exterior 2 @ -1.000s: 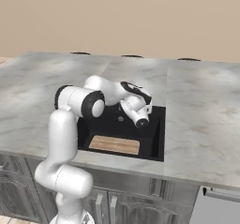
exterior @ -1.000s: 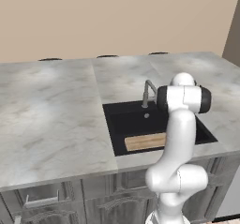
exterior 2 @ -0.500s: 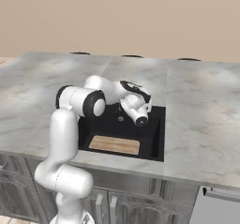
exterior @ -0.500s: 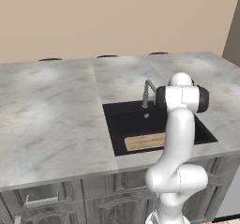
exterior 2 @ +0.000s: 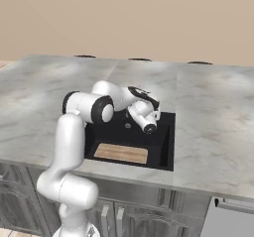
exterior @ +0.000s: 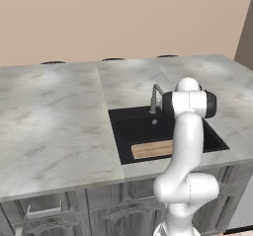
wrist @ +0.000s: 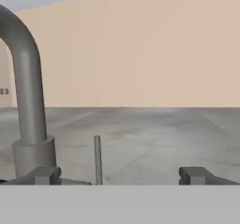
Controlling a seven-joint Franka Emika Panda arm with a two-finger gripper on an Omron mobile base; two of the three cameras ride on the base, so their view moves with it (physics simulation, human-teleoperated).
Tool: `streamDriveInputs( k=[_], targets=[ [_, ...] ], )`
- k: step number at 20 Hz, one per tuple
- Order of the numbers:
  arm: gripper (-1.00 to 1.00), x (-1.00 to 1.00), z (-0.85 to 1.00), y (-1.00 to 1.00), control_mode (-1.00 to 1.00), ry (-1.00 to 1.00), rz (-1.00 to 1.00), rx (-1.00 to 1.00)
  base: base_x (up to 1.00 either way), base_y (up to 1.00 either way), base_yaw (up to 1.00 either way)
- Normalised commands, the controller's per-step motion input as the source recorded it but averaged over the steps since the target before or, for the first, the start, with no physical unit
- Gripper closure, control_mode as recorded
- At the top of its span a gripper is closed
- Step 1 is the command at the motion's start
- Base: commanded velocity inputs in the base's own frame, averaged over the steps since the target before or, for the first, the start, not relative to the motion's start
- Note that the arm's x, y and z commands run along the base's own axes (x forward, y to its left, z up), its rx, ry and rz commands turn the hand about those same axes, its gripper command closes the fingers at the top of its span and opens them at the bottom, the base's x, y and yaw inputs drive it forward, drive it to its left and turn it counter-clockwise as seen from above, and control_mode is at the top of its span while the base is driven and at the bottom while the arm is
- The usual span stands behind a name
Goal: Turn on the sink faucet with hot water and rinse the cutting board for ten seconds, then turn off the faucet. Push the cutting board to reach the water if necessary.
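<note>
The faucet (wrist: 28,101) is being faced at the left, w/ its thin lever (wrist: 97,158) just beside. The tool (wrist: 119,175) is being kept wide, nothing held, probably for reaching that lever. The cutting board (exterior 2: 121,153) is lying at the sink (exterior 2: 166,147) front, dry.

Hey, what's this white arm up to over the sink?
The arm has brought its pincer level with the faucet at the back of the black sink. Its fingers stand wide apart and hold nothing. No water is running. The cutting board lies flat at the sink's front edge, waiting to be rinsed.
</note>
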Motion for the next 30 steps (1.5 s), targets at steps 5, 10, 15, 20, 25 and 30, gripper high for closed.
streamDriveInputs(
  k=[5,10,15,20,25,30],
  targets=[
    [-1.0,0.2,0.0,0.0,-1.0,0.0,0.0,0.0,0.0,0.0,0.0],
    [-1.0,0.2,0.0,0.0,-1.0,0.0,0.0,0.0,0.0,0.0,0.0],
    [-1.0,0.14,-0.04,0.0,-1.0,0.0,0.0,0.0,0.0,0.0,0.0],
    [-1.0,0.13,-0.09,0.0,-1.0,0.0,0.0,0.0,0.0,0.0,0.0],
    [-1.0,0.13,-0.07,0.0,-1.0,0.0,0.0,0.0,0.0,0.0,0.0],
    [-1.0,0.18,-0.05,0.0,-1.0,0.0,0.0,0.0,0.0,0.0,0.0]
  ],
)
